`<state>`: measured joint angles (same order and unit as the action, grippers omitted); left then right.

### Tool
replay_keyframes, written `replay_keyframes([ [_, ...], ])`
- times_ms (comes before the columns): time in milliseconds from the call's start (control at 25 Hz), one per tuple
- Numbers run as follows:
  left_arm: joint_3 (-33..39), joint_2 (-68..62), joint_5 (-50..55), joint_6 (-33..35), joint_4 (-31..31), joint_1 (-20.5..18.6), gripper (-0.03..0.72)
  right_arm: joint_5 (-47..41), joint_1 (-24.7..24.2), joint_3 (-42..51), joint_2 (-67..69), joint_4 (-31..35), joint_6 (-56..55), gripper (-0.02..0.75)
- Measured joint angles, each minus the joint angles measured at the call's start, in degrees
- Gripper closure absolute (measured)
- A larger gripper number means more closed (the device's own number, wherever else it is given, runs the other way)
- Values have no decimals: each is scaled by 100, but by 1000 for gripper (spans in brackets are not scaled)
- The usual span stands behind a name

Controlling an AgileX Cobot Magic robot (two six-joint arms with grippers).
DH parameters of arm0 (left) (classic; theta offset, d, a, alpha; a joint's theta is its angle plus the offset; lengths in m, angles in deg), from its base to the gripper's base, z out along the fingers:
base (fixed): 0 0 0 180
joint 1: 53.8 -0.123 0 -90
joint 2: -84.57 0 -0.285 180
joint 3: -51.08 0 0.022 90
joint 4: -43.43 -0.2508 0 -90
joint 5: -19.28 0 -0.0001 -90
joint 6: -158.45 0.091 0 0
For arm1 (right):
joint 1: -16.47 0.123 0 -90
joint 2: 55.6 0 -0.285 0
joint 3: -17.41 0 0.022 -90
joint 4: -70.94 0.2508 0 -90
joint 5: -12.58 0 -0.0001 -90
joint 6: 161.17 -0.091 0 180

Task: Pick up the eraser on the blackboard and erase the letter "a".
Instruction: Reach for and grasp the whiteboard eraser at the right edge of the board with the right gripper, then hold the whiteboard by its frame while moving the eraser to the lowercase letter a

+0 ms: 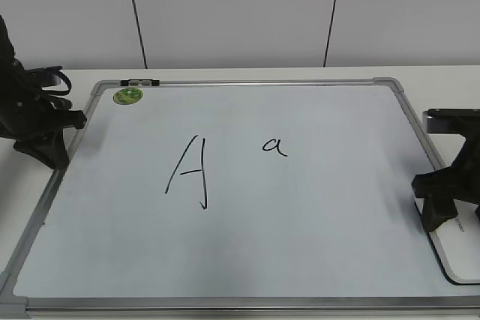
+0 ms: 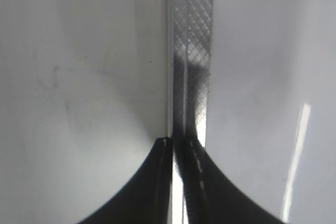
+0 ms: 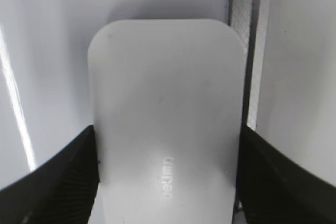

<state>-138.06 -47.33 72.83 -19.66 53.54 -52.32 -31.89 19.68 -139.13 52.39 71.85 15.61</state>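
Observation:
The blackboard is a white board with a silver frame, lying flat. The small black letter "a" is right of its centre. The white eraser lies at the board's right edge. In the right wrist view the eraser fills the gap between the jaws. My right gripper stands over it, with both fingers against its long sides. My left gripper is shut and empty over the board's left frame.
A large black capital "A" is left of the small letter. A round green sticker sits at the board's far left corner. The board's right frame runs beside the eraser. A white panelled wall stands behind the table.

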Motion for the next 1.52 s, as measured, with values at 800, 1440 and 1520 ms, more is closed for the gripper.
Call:
replay_keyframes([
  [800, 0, 0, 13, 0, 0, 0, 648, -10, 0, 0, 0, 33, 0, 204],
  [1440, 0, 0, 13, 0, 10, 0, 648, -1282, 12, -1467, 62, 197, 0, 205],
  [1520, 0, 0, 13, 0, 10, 0, 648, -1455, 130, -1766, 140, 197, 0, 205],
])
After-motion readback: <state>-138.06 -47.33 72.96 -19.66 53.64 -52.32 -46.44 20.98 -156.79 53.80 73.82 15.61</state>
